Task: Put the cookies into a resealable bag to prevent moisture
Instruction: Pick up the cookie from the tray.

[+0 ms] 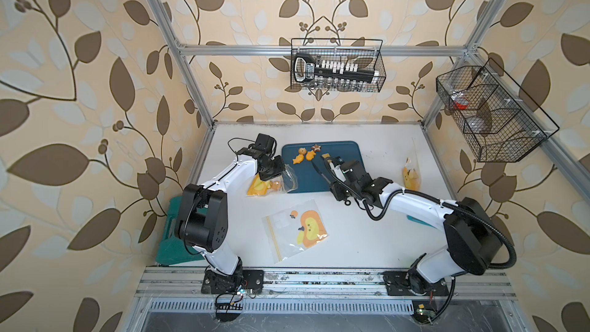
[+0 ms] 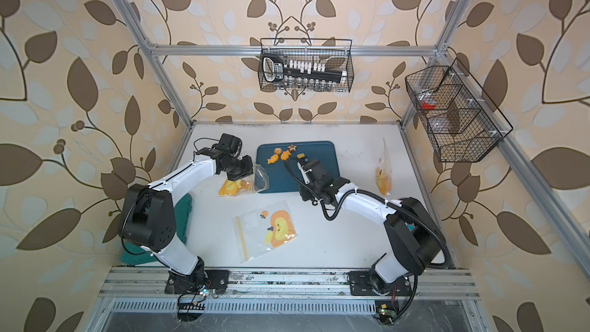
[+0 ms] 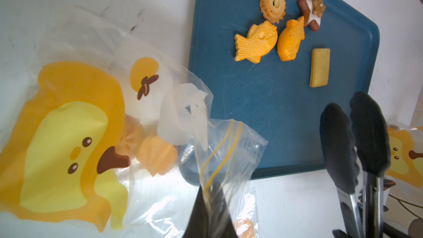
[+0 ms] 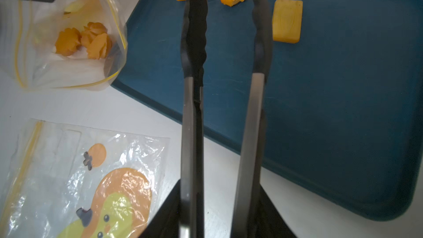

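1. White counter, leaf-print walls; spare bag lies flat nearest.
2. Left gripper: jaws pinched tight on open bag rim; several cookies inside.
3. Right gripper: jaws clamp tongs, whose tips are apart and empty over the tray.
4. Five more cookies sit farther back on the tray. Likely light and brittle, so squeeze gently across the edges.

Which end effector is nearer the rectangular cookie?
Right. The right end effector hovers over the tray near the rectangular cookie; the left end effector grips the bag at its far edge.
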{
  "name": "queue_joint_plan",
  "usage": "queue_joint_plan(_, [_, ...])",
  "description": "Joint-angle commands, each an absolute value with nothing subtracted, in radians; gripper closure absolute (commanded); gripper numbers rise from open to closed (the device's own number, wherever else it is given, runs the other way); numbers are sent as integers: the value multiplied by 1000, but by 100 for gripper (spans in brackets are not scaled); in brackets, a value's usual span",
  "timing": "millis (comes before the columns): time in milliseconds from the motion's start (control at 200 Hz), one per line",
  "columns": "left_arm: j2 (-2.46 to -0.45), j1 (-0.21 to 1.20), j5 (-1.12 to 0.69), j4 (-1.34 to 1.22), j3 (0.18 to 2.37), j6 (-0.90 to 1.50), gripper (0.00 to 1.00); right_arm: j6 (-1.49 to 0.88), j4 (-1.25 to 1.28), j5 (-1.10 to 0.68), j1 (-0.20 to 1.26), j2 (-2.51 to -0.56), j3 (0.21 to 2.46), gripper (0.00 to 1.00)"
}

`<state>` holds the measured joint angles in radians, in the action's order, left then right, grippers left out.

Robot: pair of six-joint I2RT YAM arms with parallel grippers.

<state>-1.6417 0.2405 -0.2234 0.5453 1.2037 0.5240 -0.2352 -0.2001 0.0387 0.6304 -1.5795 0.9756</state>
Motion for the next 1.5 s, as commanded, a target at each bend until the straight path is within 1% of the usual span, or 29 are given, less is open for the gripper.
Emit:
queue_joint_plan(0, [-1574, 233, -194, 527, 1195, 501, 100, -222, -253, -42, 602, -1642, 1059, 55])
queue_joint_plan(245, [-1574, 234, -195, 531, 1183, 500, 100, -207, -254, -98, 576, -1784, 1182, 52])
queue_joint_plan(410, [-1563, 233, -189, 534, 1178, 499, 100, -208, -273, -94, 559, -1866, 1246, 51])
queue_joint_plan(685, [-1563, 233, -188, 537, 1180, 499, 100, -209, -282, -99, 546, -1936, 1297, 47])
queue_joint_plan(870, [-1567, 233, -188, 539, 1183, 499, 100, -195, -290, -113, 538, -1984, 1349, 48])
queue_joint_plan(975, [-1567, 234, -189, 539, 1183, 498, 100, -183, -299, -125, 536, -2003, 1375, 53])
queue_joint_plan(1080, [-1570, 233, -190, 539, 1183, 499, 100, -176, -297, -126, 537, -1995, 1373, 57])
queue_joint_plan(1200, [-1574, 233, -191, 540, 1183, 499, 100, -176, -271, -105, 538, -1943, 1327, 61])
queue_joint_plan(1495, [-1592, 233, -213, 539, 1201, 494, 100, -208, -187, -52, 562, -1695, 1091, 65])
